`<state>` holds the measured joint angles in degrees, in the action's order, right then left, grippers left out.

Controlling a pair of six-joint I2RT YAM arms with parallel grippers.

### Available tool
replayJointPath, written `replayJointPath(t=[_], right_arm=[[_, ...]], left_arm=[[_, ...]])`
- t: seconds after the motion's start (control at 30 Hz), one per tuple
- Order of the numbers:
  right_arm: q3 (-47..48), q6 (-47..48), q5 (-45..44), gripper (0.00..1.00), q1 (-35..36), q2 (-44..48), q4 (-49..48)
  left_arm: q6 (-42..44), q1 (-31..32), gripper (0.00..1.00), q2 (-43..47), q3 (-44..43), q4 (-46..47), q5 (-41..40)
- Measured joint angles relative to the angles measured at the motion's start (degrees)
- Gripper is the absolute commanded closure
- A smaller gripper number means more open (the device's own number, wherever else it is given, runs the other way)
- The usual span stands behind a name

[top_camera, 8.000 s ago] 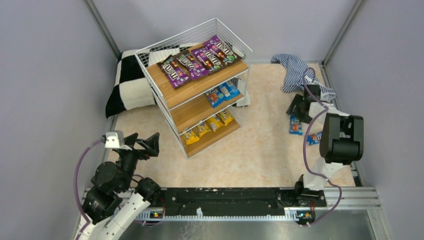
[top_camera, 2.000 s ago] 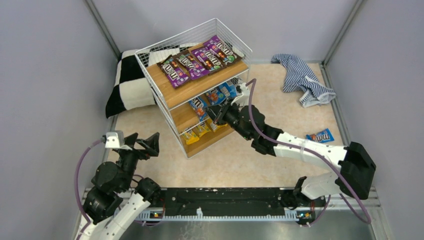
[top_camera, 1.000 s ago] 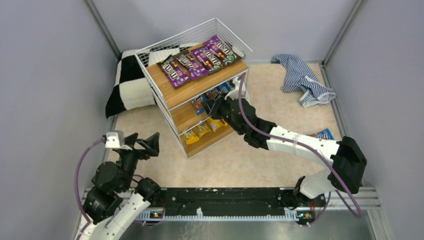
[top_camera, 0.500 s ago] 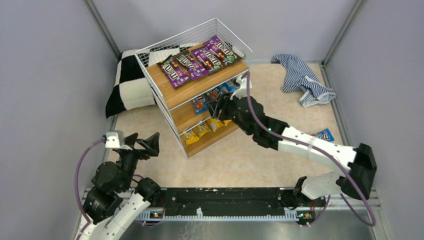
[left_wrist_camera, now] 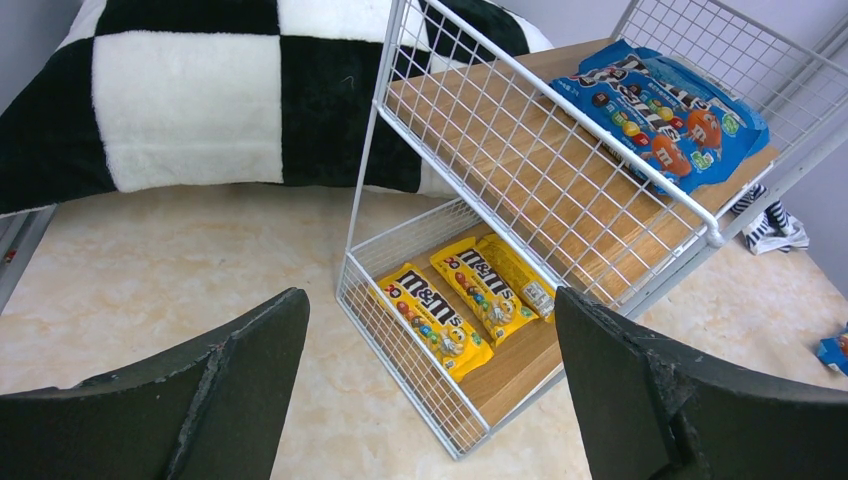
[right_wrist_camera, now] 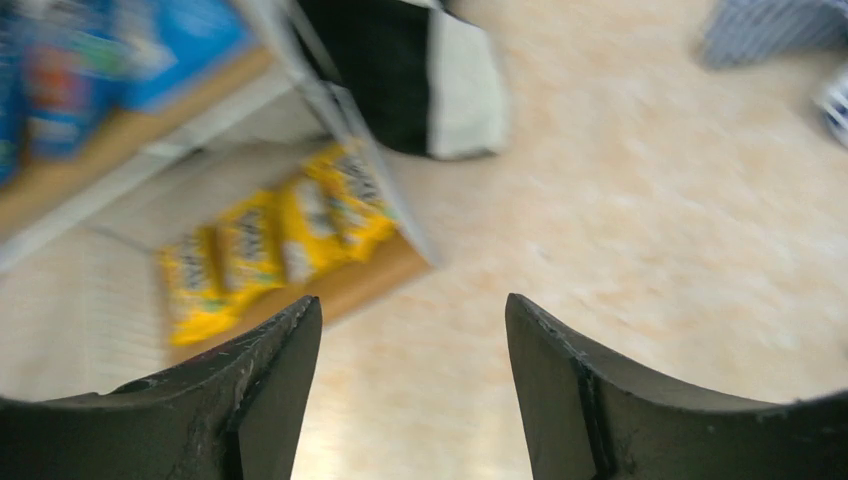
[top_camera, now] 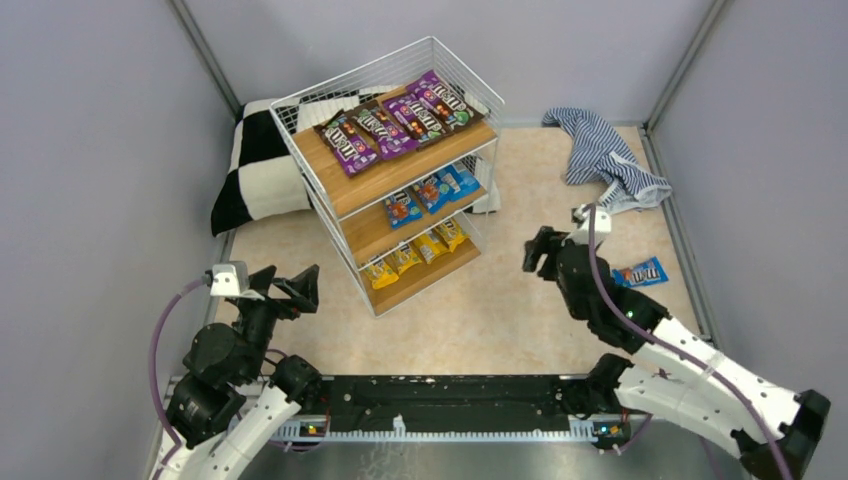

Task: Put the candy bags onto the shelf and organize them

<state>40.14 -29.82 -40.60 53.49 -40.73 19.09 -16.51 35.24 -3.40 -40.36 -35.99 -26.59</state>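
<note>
The shelf (top_camera: 330, 215) holds several purple candy bags (top_camera: 400, 120) on its top board, three blue ones (top_camera: 430, 190) on the middle board and yellow ones (top_camera: 415, 255) on the bottom. Another blue bag (top_camera: 640, 272) lies on the floor at the right. My right gripper (top_camera: 540, 250) hovers open and empty between the shelf and that bag; its blurred wrist view shows the gripper (right_wrist_camera: 412, 300) over bare floor with the yellow bags (right_wrist_camera: 270, 245) beyond. My left gripper (top_camera: 290, 285) stays open and empty near its base. In its wrist view the gripper (left_wrist_camera: 428, 300) faces the yellow bags (left_wrist_camera: 460, 305) and blue bags (left_wrist_camera: 660, 110).
A black-and-white checkered cushion (top_camera: 260, 165) lies behind the shelf on the left. A blue-white striped cloth (top_camera: 605, 155) is crumpled in the far right corner. Grey walls close in the floor on three sides.
My right arm has pulled back from the middle board toward the right and its gripper has opened, leaving a blue bag on that board. The left arm has not moved.
</note>
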Motion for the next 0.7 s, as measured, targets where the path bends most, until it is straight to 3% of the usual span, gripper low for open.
replayJointPath(t=[0.07,0.23,0.33,0.47,0.6,0.7], right_arm=[[-2.56,-1.53,1.75,0.32,-9.66,-0.31,2.84],[-5.29,-5.22,23.06,0.26,-54.40,-6.27,2.86],[-5.27,-8.85,34.88,0.24,-72.67,-13.46,0.81],[-5.27,-13.16,42.03,0.16,-80.54,-23.34,0.79],[-5.25,-16.76,36.59,0.02,-81.15,-26.99,3.80],[-6.12,-16.96,32.79,0.01,-82.93,-27.04,1.77]], left_arm=[[0.02,0.00,0.01,0.00,0.00,0.00,0.00],[0.02,0.00,0.02,0.00,0.00,0.00,0.00],[0.00,0.00,0.02,0.00,0.02,0.02,0.00],[0.00,0.00,0.01,0.00,0.02,0.02,-0.02],[0.00,0.00,0.02,0.00,0.02,0.00,-0.02],[0.02,0.00,0.02,0.00,0.02,0.02,0.00]])
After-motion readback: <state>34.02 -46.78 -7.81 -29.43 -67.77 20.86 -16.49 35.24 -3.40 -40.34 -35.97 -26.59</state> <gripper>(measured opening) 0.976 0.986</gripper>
